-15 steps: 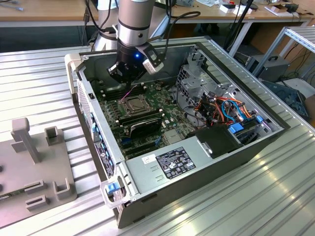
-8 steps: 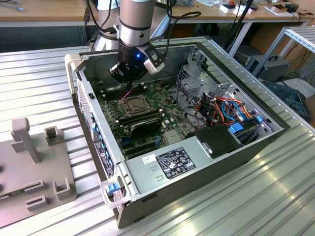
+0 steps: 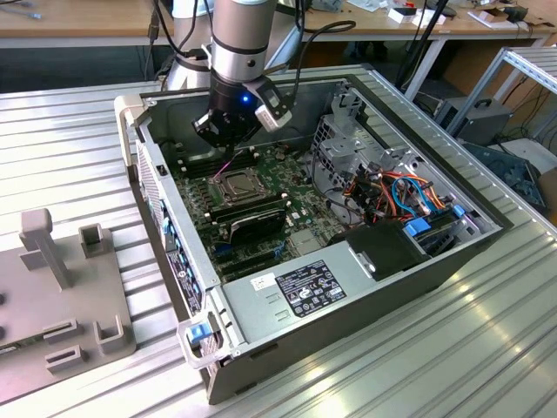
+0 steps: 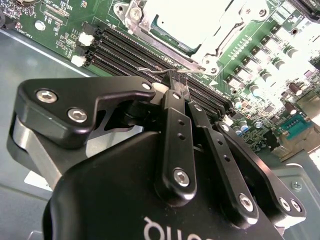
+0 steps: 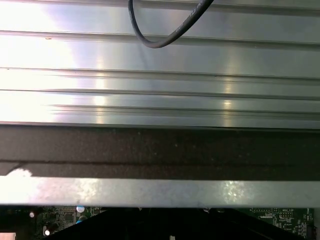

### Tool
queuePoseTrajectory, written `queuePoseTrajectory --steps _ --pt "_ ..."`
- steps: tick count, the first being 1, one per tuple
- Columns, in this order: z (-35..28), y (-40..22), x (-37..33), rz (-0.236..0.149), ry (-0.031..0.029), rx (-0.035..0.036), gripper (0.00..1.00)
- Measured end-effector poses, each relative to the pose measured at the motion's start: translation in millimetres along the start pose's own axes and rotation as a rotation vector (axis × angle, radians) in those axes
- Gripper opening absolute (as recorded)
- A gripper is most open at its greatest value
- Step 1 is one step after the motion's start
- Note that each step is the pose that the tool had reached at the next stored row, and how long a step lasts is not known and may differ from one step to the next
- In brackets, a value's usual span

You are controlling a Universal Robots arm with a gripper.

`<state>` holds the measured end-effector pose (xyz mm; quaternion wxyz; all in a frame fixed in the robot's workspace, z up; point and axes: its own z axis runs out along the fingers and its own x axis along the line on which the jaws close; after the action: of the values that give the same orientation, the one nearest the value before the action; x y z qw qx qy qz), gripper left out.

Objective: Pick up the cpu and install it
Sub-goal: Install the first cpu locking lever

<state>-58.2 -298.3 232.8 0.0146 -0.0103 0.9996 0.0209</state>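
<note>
Gripper [image 4: 178,89] hung above the green motherboard [image 3: 261,187] inside one open computer case [image 3: 365,287], its two black fingers [image 4: 176,107] pressed together with nothing between them. One cpu [image 4: 192,22] sat in the socket just beyond the fingertips, its pale metal top framed by the hinged bracket. Four memory slots [image 4: 130,47] ran beside it. One grey stand [image 3: 52,296] stood on the ribbed aluminium table [image 3: 452,366], with wooden desks [image 3: 78,22] behind.

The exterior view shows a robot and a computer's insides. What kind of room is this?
Probably a robotics lab or workshop. An opened computer case lies on a ribbed metal table, a robot arm reaches into it, and desks with cables stand behind.
</note>
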Motion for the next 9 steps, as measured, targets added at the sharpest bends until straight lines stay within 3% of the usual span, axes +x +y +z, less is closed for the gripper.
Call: queuePoseTrajectory --steps 9 --pt "6.1 -0.3 -0.6 0.000 0.0000 -0.0001 0.11"
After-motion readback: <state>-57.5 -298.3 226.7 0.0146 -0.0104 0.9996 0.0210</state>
